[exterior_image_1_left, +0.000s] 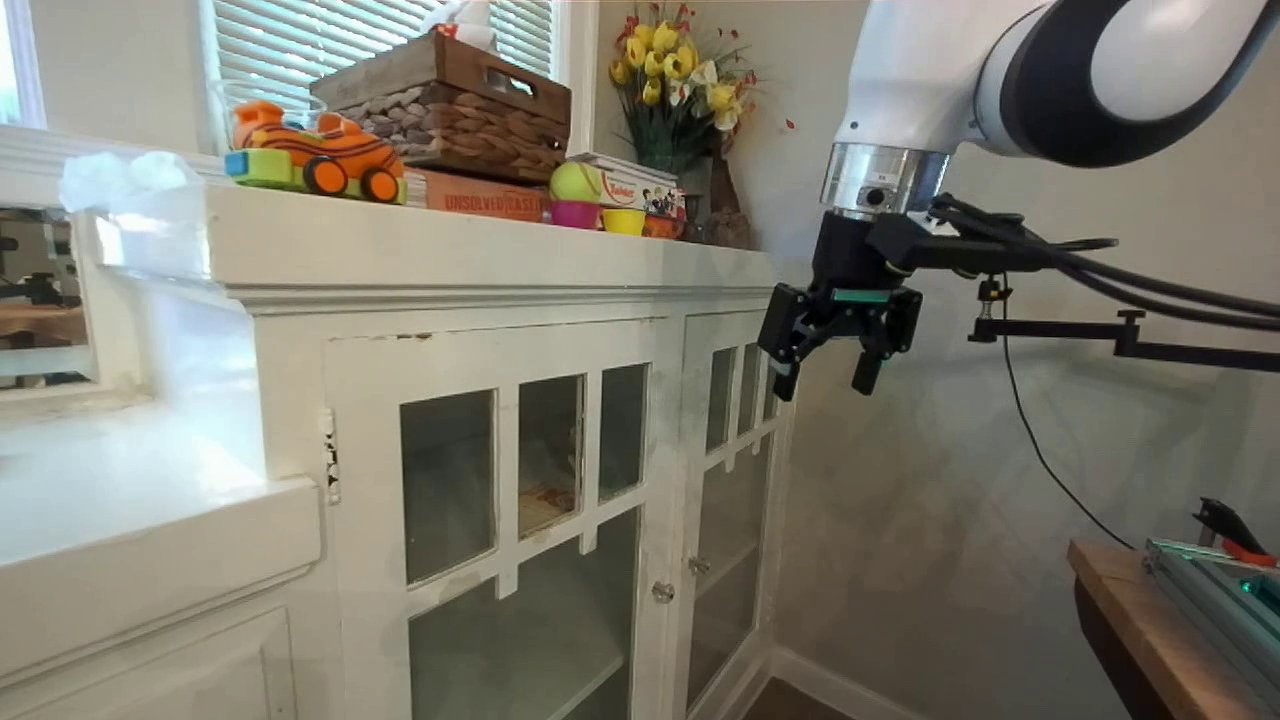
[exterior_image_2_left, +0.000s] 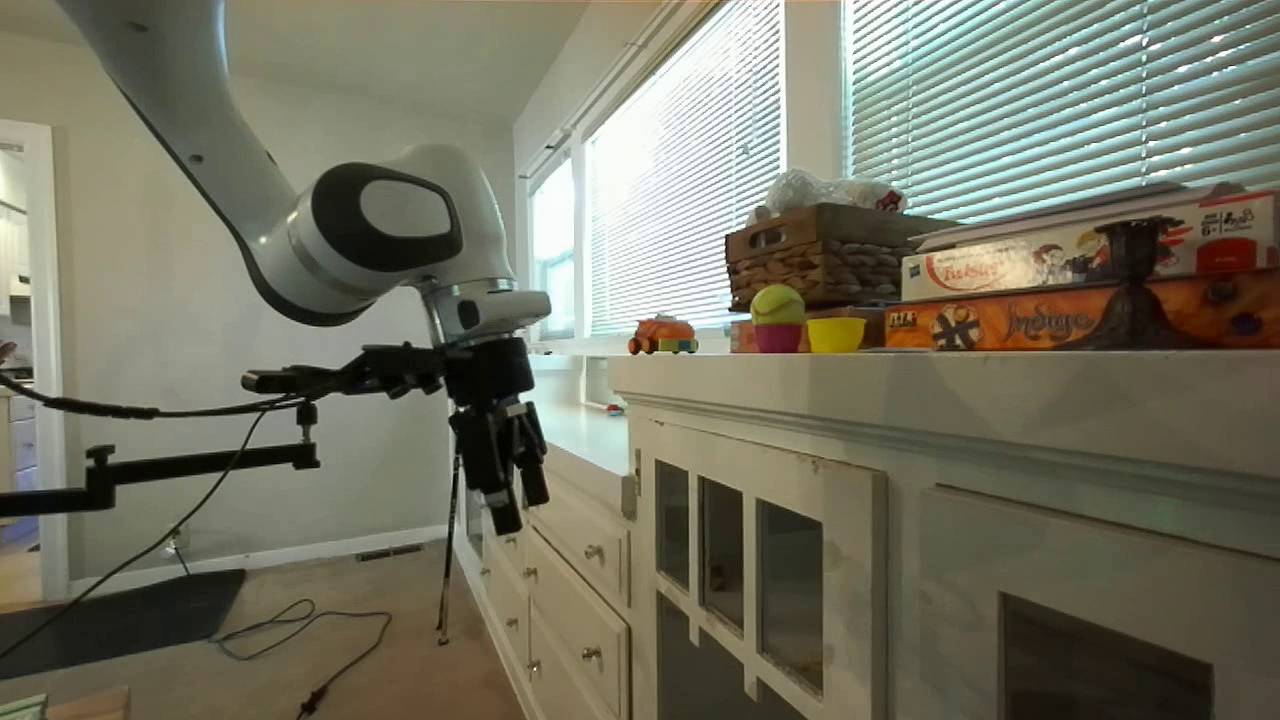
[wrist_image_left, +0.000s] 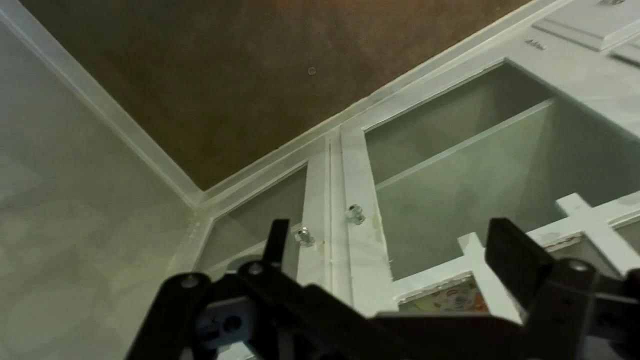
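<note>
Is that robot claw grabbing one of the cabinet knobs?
No: in an exterior view, the gripper hangs open, away from the cabinet knobs, with nothing between its jaws.

Fingers matt; wrist collar shiny metal; cabinet door smooth, painted; knob clear glass; basket rough, woven.

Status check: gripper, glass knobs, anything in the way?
Gripper open, holding nothing. Glass knobs on cabinet doors not touched. Wrist view: nothing seen blocking them.

Daylight through blinds, glare on the white counter, wrist view dim, soft.
</note>
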